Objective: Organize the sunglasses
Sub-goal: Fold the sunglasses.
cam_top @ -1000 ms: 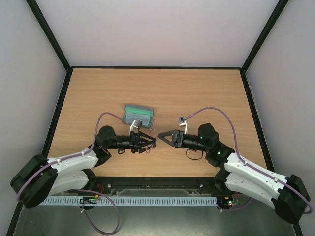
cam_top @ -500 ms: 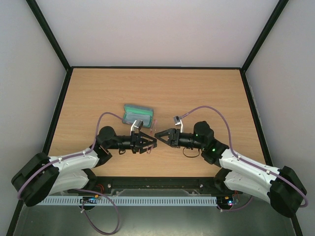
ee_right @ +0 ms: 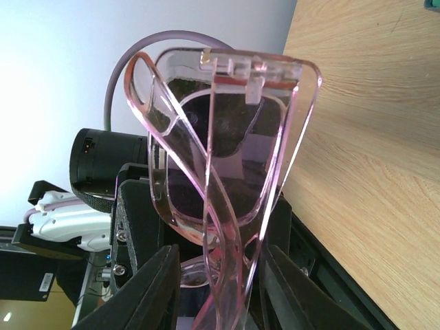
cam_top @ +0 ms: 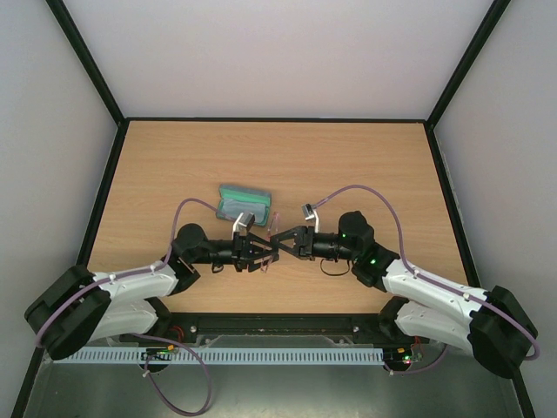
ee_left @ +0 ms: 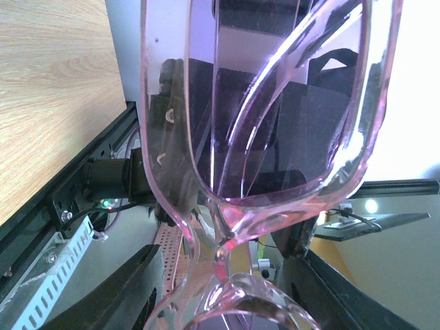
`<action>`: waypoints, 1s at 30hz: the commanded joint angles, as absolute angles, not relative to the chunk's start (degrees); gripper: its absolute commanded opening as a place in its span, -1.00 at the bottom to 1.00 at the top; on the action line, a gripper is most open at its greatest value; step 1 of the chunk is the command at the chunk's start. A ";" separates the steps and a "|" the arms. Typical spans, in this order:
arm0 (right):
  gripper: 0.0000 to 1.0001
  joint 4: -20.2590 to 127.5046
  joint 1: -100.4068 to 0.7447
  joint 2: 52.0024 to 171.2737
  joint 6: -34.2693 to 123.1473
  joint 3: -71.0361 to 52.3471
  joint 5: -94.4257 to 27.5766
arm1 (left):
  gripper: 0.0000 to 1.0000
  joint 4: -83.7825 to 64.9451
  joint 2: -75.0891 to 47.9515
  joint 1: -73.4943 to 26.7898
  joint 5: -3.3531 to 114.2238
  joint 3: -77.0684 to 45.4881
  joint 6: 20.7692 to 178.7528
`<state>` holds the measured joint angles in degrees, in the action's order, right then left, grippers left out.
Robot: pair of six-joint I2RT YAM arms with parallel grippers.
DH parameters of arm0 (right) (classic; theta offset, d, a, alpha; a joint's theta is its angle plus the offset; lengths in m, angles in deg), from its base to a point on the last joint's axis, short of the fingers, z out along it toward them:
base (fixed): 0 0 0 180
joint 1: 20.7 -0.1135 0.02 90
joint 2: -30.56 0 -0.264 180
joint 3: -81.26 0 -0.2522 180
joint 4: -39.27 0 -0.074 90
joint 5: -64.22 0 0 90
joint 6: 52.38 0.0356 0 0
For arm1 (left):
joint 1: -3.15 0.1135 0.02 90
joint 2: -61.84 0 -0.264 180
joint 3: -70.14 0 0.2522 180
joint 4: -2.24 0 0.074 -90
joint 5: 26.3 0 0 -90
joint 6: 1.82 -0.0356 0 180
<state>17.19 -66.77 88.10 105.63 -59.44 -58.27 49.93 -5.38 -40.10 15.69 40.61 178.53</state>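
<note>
Grips sunglasses (ee_left: 223, 227) in left gripper (cam_top: 264, 250), raised over the table (cam_top: 348, 165), mid-width, toward its front edge. Straddles them with right gripper (cam_top: 285, 241); cannot tell whether clamped. Barely visible from above, cropped in both wrist views.

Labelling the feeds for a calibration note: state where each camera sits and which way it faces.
Top external: above and behind the bases, looking down at the wooden table; left arm and right arm show whole, left gripper and right gripper meet at the pink sunglasses, blue-green case beyond.
Left wrist: on the left arm, facing the right arm; own fingers frame the sunglasses.
Right wrist: on the right arm, facing the left arm; own fingers frame the sunglasses.
Shared: all three show the sunglasses.
</note>
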 commanded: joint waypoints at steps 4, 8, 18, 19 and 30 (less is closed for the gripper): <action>-0.27 14.36 -66.52 88.78 106.43 -59.20 -61.64 | -0.49 56.40 -7.51 -40.36 15.53 40.94 178.14; -0.26 14.62 -66.50 88.87 106.44 -59.73 -62.07 | -0.49 57.77 -8.73 -40.36 15.62 40.71 178.44; -0.28 15.01 -66.50 89.74 107.11 -61.34 -62.22 | -0.53 58.46 -10.31 -40.18 15.81 39.47 178.22; -0.29 14.93 -66.54 89.83 107.22 -61.60 -62.18 | -0.53 58.44 -10.48 -40.12 15.80 39.28 178.12; -0.36 15.12 -66.52 90.19 107.76 -62.56 -62.15 | -0.53 58.50 -10.68 -39.34 15.86 39.28 177.84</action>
